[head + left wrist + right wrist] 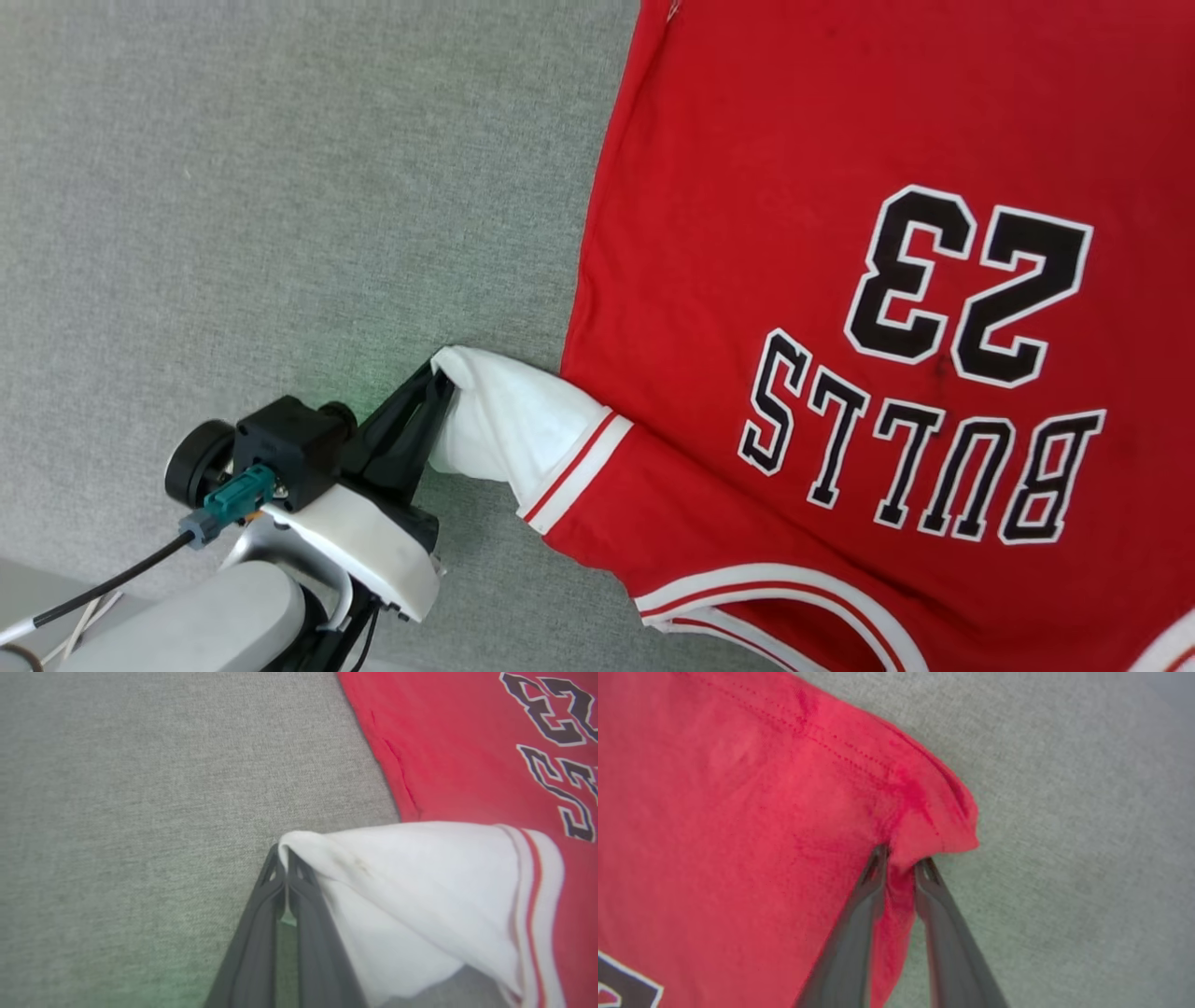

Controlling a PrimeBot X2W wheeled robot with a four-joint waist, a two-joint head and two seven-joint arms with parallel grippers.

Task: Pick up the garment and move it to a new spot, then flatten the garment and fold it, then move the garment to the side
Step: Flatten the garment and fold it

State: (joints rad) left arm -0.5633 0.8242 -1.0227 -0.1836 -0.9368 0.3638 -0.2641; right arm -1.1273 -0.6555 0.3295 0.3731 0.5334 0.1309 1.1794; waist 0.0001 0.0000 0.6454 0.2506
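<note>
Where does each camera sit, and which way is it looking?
Head view: on the head, looking down at the garment; left fingers and pale forearm show.
Left wrist view: on that wrist, along those fingers, shut on the white sleeve.
Right wrist view: on that wrist, along the right fingers pinching a red corner.
Shared: head and left wrist views both show that white sleeve.

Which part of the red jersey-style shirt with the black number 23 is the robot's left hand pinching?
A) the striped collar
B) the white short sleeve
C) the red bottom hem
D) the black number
B: the left hand is shut on the tip of the white sleeve of the shirt.
</note>
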